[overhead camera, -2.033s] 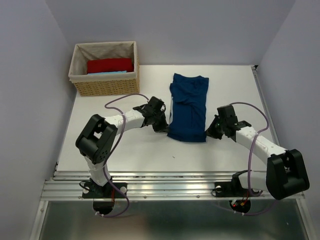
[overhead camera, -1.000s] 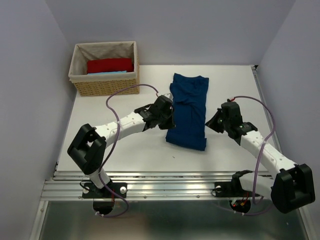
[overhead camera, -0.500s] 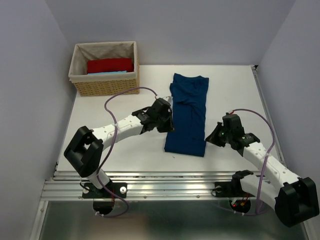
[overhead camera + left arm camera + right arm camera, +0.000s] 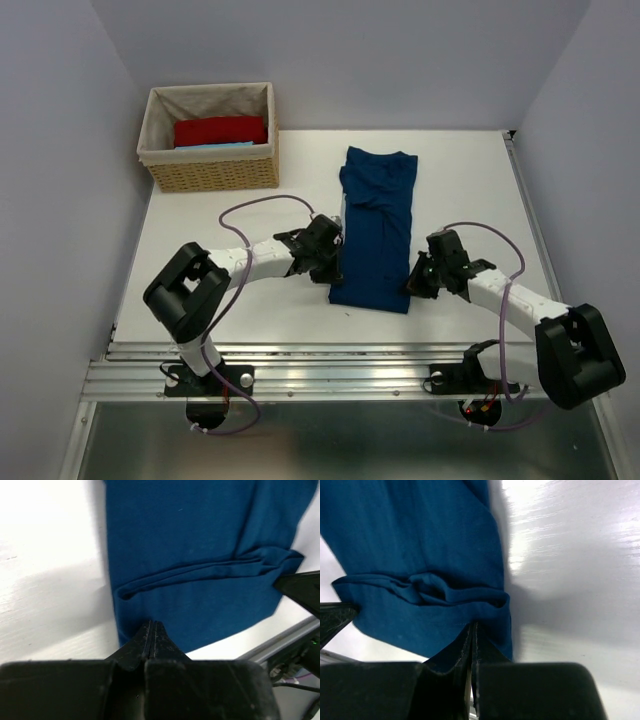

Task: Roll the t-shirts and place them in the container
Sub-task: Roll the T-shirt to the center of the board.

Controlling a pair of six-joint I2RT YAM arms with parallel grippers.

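White tabletop (image 4: 200, 300) between lavender walls holds the navy t-shirt (image 4: 377, 225), folded into a long strip at centre, well apart from the wicker basket (image 4: 212, 175). Its near corners lie just below the left gripper (image 4: 335, 272) and right gripper (image 4: 412, 285), jaws pressed together. The roll is just starting; the next move calls for turning the hem over evenly.

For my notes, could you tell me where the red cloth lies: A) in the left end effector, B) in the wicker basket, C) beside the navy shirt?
B: the red cloth sits inside the wicker basket, well apart from the navy shirt.
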